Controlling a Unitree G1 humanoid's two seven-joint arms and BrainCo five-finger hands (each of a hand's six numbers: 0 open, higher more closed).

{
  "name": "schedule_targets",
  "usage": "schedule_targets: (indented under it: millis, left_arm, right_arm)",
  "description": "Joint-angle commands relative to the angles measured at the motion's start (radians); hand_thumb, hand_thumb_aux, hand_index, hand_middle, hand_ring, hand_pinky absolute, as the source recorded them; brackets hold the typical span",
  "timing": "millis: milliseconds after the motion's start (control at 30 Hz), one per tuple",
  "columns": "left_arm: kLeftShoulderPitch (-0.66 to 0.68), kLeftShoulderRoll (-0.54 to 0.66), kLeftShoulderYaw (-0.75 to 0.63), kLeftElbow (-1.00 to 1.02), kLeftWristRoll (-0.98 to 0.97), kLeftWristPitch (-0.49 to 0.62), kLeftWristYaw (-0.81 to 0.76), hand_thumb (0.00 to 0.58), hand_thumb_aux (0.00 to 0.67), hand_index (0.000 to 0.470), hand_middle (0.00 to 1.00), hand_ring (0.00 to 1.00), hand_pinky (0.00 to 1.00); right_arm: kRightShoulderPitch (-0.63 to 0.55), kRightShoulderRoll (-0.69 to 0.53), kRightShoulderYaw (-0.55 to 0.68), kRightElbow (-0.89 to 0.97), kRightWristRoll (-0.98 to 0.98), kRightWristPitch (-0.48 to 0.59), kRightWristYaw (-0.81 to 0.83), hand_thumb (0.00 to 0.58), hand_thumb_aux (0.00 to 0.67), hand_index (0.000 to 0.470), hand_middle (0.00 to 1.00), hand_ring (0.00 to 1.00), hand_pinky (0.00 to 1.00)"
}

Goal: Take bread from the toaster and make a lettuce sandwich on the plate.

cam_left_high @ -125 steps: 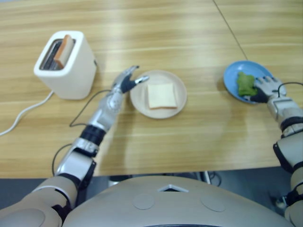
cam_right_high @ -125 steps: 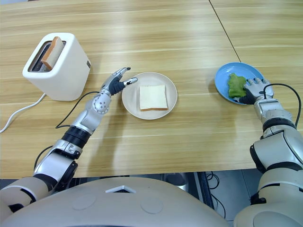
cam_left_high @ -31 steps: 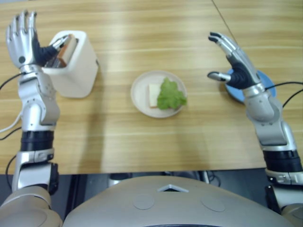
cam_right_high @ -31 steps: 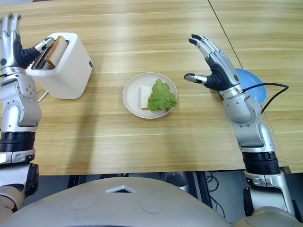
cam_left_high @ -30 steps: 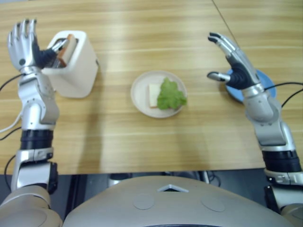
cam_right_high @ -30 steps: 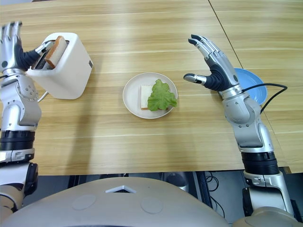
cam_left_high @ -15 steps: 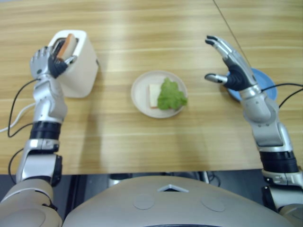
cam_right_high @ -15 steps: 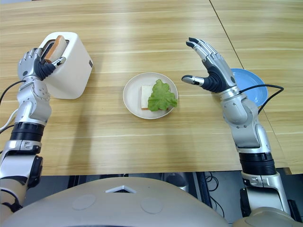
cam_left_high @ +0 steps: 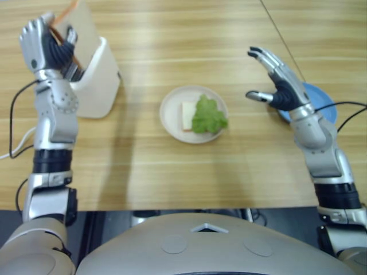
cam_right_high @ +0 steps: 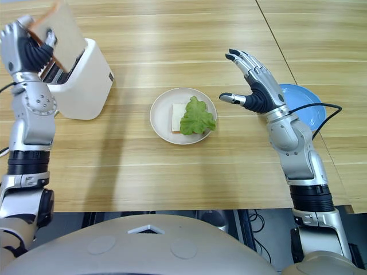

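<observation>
**Bread slice held over toaster; open sandwich on plate**

1. Locate the left robot hand (cam_right_high: 24,47) at the upper left of the frame. Its fingers are curled and pinch one bread slice (cam_right_high: 62,27) by the slice's left edge.
2. Note that the bread slice is tilted, with its upper edge at the top border of the frame. Its lower corner hangs over the top of the toaster (cam_right_high: 87,86). You cannot tell from these views whether that corner is clear of the slot.
3. The toaster stands on the bench (cam_right_high: 172,51) directly below and to the right of the left robot hand.
4. Locate the plate (cam_right_high: 160,129) at centre frame, well apart from the left robot hand and to the right of the toaster. It holds a second bread slice (cam_right_high: 175,118) lying flat, with a lettuce leaf (cam_right_high: 197,117) on top that covers the slice's right part.
5. Locate the right robot hand (cam_right_high: 259,87) right of centre. It is raised above the bench, fingers spread, holding nothing, near the plate's right side.
6. A blue plate (cam_right_high: 308,107) sits at the right of the frame, partly hidden behind the right robot hand's wrist.
</observation>
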Motion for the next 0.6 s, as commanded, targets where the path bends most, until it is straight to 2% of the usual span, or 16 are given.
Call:
schedule_targets:
  millis: [33,133,233,400,600]
  left_arm:
    - [-0.01,-0.065,0.062,-0.103,-0.247,-0.104,-0.093,0.58,0.67,0.46,1.0,1.0,1.0]
    - [-0.059,-0.161,0.0,-0.062,-0.488,-0.106,-0.287,0.58,0.67,0.46,1.0,1.0,1.0]
    - [-0.095,-0.247,-0.066,0.049,-0.636,-0.082,-0.47,0.58,0.67,0.46,1.0,1.0,1.0]
    - [-0.178,-0.304,-0.186,0.432,-0.644,-0.092,-0.702,0.58,0.67,0.46,1.0,1.0,1.0]
    - [-0.292,-0.331,-0.242,0.835,-0.621,-0.11,-0.878,0.58,0.67,0.46,1.0,1.0,1.0]
  right_arm:
    - [-0.003,0.01,-0.031,0.023,0.014,-0.002,-0.01,0.0,0.0,0.0,0.0,0.0,0.0]
    - [-0.013,0.031,-0.076,0.052,0.072,0.002,-0.027,0.0,0.0,0.0,0.0,0.0,0.0]
    - [-0.026,0.054,-0.137,0.073,0.146,0.009,-0.041,0.0,0.0,0.0,0.0,0.0,0.0]
    - [-0.044,0.08,-0.207,0.084,0.236,0.023,-0.046,0.0,0.0,0.0,0.0,0.0,0.0]
    - [-0.04,0.098,-0.166,0.109,0.218,0.018,-0.019,0.0,0.0,0.0,0.0,0.0,0.0]
